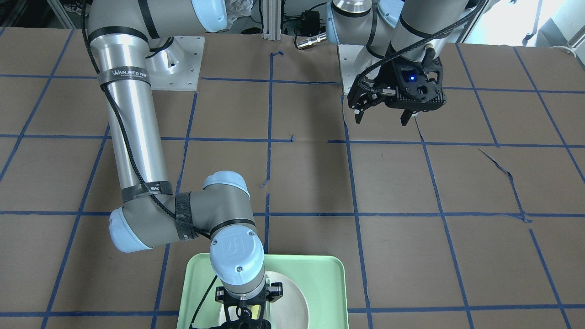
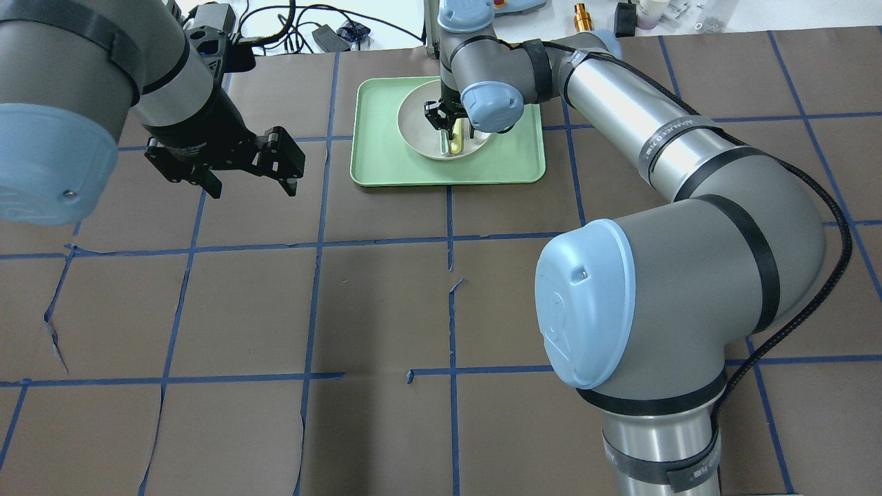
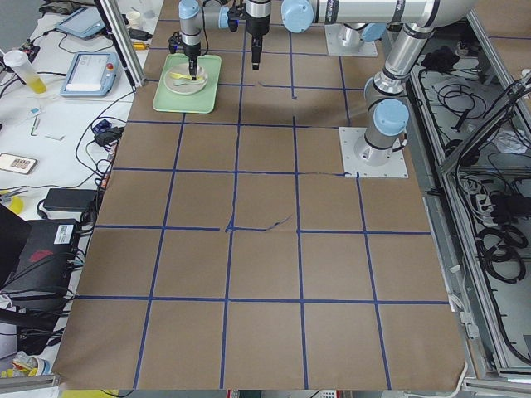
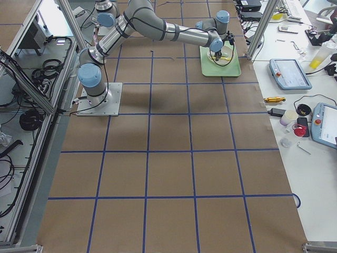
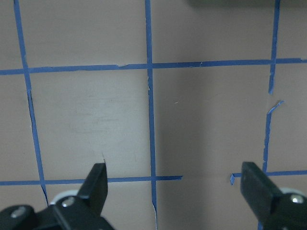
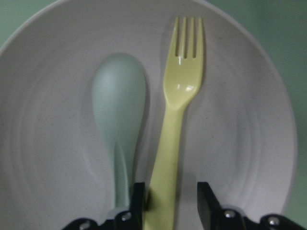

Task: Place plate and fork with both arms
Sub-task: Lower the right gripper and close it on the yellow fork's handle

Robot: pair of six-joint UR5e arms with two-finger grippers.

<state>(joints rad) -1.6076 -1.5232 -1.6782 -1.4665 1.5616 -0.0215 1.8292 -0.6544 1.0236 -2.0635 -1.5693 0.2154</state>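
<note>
The off-white plate [image 6: 240, 143] sits in the mint-green tray [image 2: 379, 158] at the far middle of the table. The pale-yellow fork [image 6: 180, 96] lies in the plate beside a grey-green spoon [image 6: 120, 110]. My right gripper [image 6: 170, 206] is low over the plate with its fingers on either side of the fork's handle. One finger is against the handle; a gap shows at the other. In the overhead view the right gripper [image 2: 446, 129] stands over the plate [image 2: 417, 124]. My left gripper [image 2: 248, 182] is open and empty above bare table, left of the tray.
The table is brown paper with a blue tape grid [image 2: 317, 241]. The tray [image 1: 320, 274] lies near the operators' edge. The right arm's elbow [image 1: 137, 228] hangs over the table beside it. Cables and small items lie beyond the far edge [image 2: 317, 31].
</note>
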